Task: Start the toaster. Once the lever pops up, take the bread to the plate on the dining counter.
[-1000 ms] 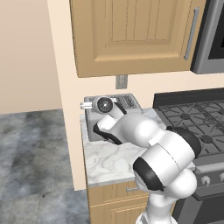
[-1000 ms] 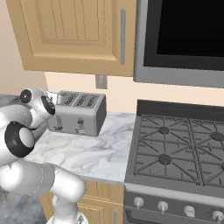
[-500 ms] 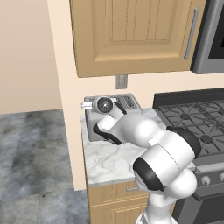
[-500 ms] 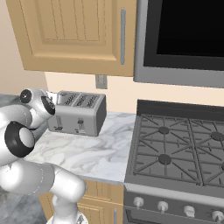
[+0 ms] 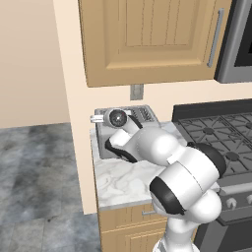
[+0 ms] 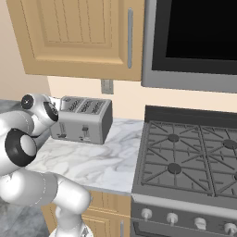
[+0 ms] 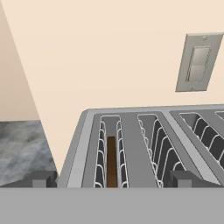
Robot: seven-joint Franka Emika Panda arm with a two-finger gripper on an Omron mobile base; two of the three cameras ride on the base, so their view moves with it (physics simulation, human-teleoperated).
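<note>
The grey toaster [image 6: 83, 119] stands at the back left of the small marble worktop [image 6: 88, 162], below the wall cabinet. In the hand view I look down along its top slots. The bread [image 7: 111, 161], a dark brown slice, sits low in the leftmost slot. My gripper [image 7: 113, 180] is open just above the toaster's left end, one fingertip [image 7: 43, 178] outside the left edge and the other over the second slot. Two slider levers [image 6: 84, 131] show on the front face. The plate and the dining counter are out of view.
A gas stove [image 6: 185, 157] adjoins the worktop on the right, with a microwave [image 6: 194, 41] above it. A wooden wall cabinet [image 6: 78, 37] hangs over the toaster. A wall switch [image 7: 197, 63] is behind it. A beige wall end [image 5: 74, 123] borders the worktop's left.
</note>
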